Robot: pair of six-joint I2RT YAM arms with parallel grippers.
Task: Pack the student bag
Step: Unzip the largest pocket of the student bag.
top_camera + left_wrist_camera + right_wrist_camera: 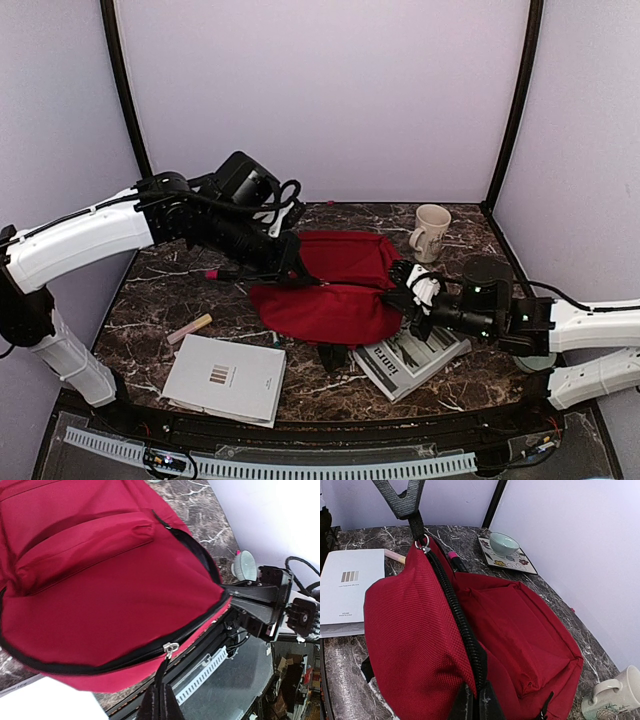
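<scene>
Student bag (330, 300) on marble table (150, 300)

Matt red cloth on glossy veined stone

The student bag (410, 645) is coarse woven red fabric, matt, its weave plain to see; its zip (462, 630) runs in dark ribbed teeth with a dull sheen, ending in a bright metal ring (422, 544) and a matt black pull tab (415, 526). The table (160, 290) looks like polished dark marble with white veins. The mug (430, 232) and bowl (503, 543) are glazed, glossy ceramic; the booklet (225, 378) is smooth matt white paper, the magazine (410, 358) printed paper
</scene>
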